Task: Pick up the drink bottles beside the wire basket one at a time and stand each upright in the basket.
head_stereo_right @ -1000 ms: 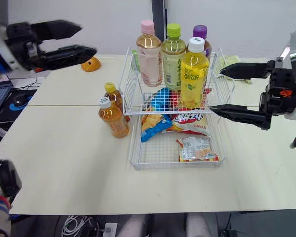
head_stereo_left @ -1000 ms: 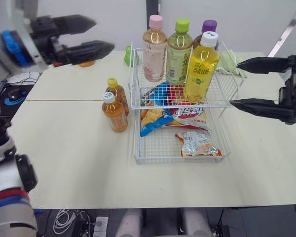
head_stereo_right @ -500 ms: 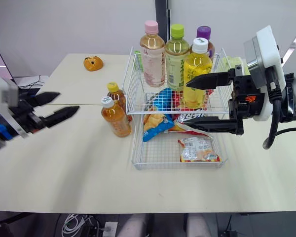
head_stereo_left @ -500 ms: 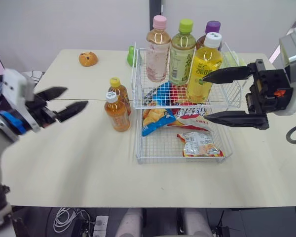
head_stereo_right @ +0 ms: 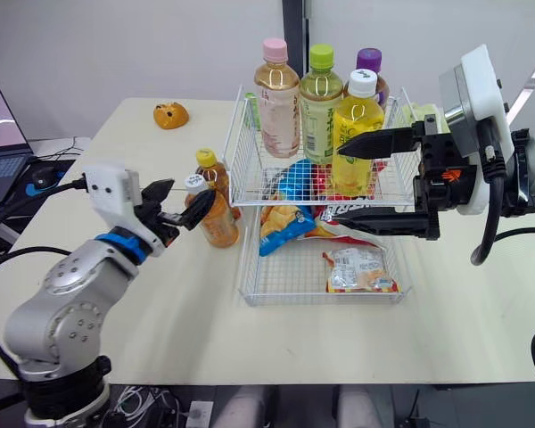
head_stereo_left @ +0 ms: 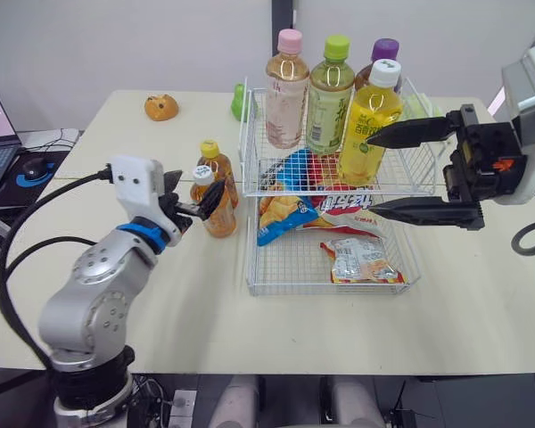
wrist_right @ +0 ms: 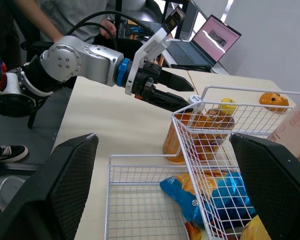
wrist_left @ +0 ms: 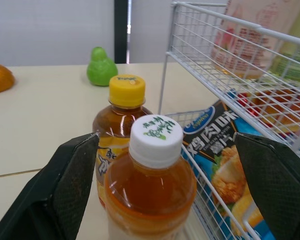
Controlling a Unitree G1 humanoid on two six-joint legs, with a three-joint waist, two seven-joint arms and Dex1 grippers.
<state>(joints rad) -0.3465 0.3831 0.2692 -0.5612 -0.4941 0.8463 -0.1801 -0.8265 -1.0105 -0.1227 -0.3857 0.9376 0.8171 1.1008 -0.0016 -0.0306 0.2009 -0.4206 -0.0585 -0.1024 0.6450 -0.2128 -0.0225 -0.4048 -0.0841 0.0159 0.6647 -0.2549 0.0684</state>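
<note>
Two amber drink bottles stand upright on the bench (head_stereo_left: 205,308), just beside the left side of the wire basket (head_stereo_left: 321,291). The white-capped bottle (head_stereo_left: 218,217) is the nearer one, and the yellow-capped bottle (head_stereo_left: 218,166) stands just behind it, very close to it. The left gripper (head_stereo_left: 194,192) is at the white-capped bottle. Its fingers (wrist_left: 65,200) are apart, their tips still just short of the bottle, and in the left wrist view there is a gap on both sides.

On the upper shelf of the basket four bottles stand upright: a pink-capped one (head_stereo_left: 286,94), a green-capped one (head_stereo_left: 328,98), a purple-capped one (head_stereo_left: 383,52) and a yellow drink (head_stereo_left: 367,125). Snack bags (head_stereo_left: 361,260) lie on the lower shelf. The right gripper (head_stereo_left: 373,174) is at the right side of the basket with its fingers wide apart and nothing between them; its tips are near the yellow drink.

On the far part of the bench are an orange toy (head_stereo_left: 161,107) and a green figure (wrist_left: 102,66).
</note>
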